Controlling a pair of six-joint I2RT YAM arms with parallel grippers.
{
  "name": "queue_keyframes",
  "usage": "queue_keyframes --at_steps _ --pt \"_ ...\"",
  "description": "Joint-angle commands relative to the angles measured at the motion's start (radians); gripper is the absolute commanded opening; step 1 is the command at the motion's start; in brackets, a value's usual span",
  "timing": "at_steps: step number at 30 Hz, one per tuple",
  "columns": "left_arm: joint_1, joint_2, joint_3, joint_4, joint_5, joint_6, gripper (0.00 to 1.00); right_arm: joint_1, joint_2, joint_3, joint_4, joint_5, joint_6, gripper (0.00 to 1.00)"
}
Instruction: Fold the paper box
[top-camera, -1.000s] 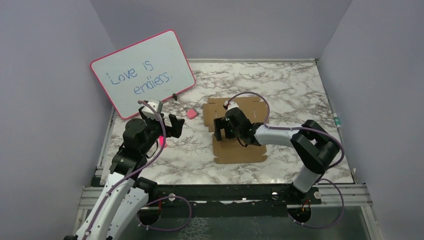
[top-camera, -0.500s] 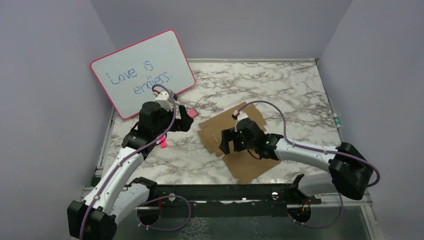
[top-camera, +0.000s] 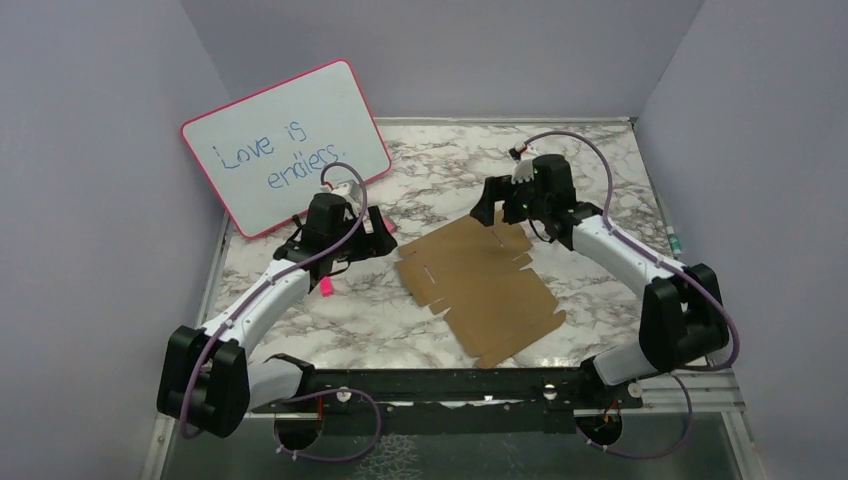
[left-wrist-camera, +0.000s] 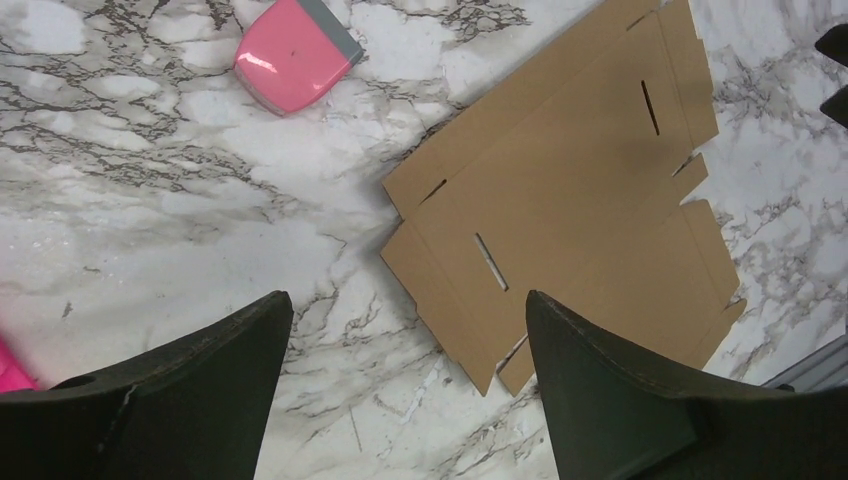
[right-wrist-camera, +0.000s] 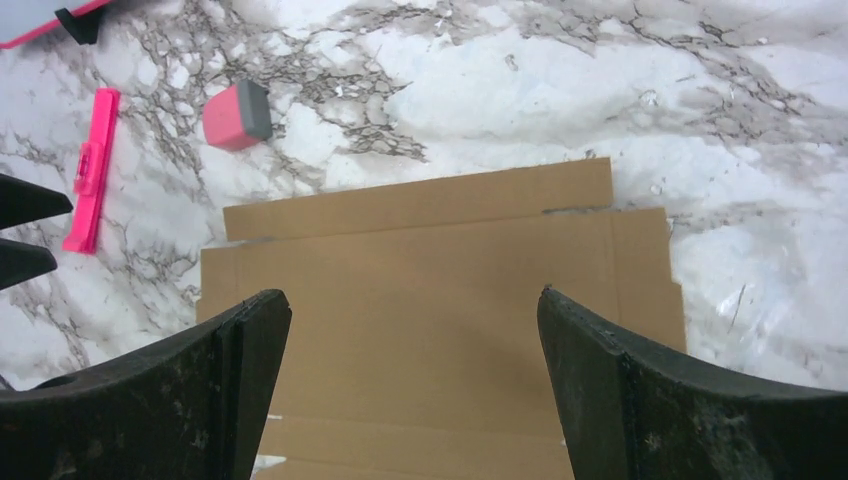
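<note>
The paper box (top-camera: 480, 285) lies flat and unfolded on the marble table, a brown cardboard sheet turned at an angle. My left gripper (top-camera: 383, 234) hovers just off its left corner, open with nothing between the fingers. In the left wrist view the paper box (left-wrist-camera: 570, 200) spreads right of and beyond the left gripper (left-wrist-camera: 405, 300). My right gripper (top-camera: 503, 213) hangs open over the sheet's far corner. In the right wrist view the paper box (right-wrist-camera: 430, 280) fills the gap under the right gripper (right-wrist-camera: 415, 295), which holds nothing.
A pink-framed whiteboard (top-camera: 285, 145) leans against the back left wall. A pink eraser (left-wrist-camera: 295, 55) lies beyond the left gripper, and a pink box cutter lies under the left arm. Grey walls close in the table on three sides.
The right gripper dragged and turned the cardboard, then lifted off and moved to its far corner. The left arm reached forward and right, toward the sheet's left corner.
</note>
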Motion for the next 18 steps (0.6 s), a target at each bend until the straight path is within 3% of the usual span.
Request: queue_keyframes --at_steps 1,8,18 --pt "-0.004 0.071 0.003 0.120 0.043 -0.074 0.85 -0.091 0.160 0.096 0.036 -0.244 -0.070 0.99" --pt "-0.004 0.212 0.019 0.199 0.065 -0.104 0.74 -0.217 0.420 0.275 0.051 -0.440 -0.073 0.93" --pt "0.001 0.355 0.053 0.229 0.091 -0.112 0.64 -0.240 0.636 0.421 0.033 -0.508 -0.082 0.88"
